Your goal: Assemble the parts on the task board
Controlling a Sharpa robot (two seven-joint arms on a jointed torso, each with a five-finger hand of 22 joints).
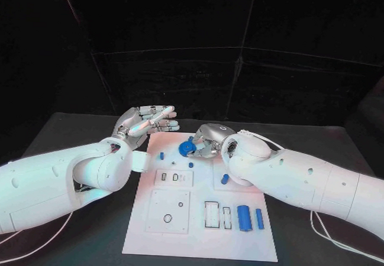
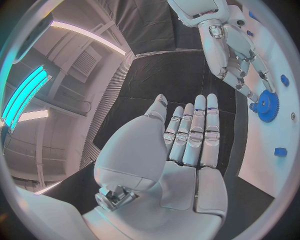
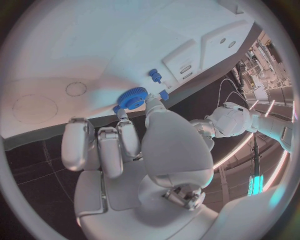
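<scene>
The white task board [image 1: 200, 234] lies mid-table. My right hand [image 1: 209, 139] hovers over its far end and pinches a blue gear [image 1: 187, 148] at its fingertips. The right wrist view shows that gear [image 3: 132, 97] close above the board [image 3: 94, 50], near two small blue pegs [image 3: 154, 75]. My left hand [image 1: 145, 122] is open, its fingers straight, just off the board's far left corner. From the left wrist view, the flat left palm [image 2: 187, 145] faces the right hand [image 2: 231, 55] and the gear [image 2: 267, 106].
Small blue pegs [image 1: 162, 156] [image 1: 190, 165] stand on the board's far half. Another blue piece [image 1: 225, 179] lies by my right forearm. Two blue cylinders [image 1: 244, 218] [image 1: 259, 218] lie at the near right beside rectangular slots [image 1: 213, 214]. A cable [image 1: 324, 233] runs along the table's right.
</scene>
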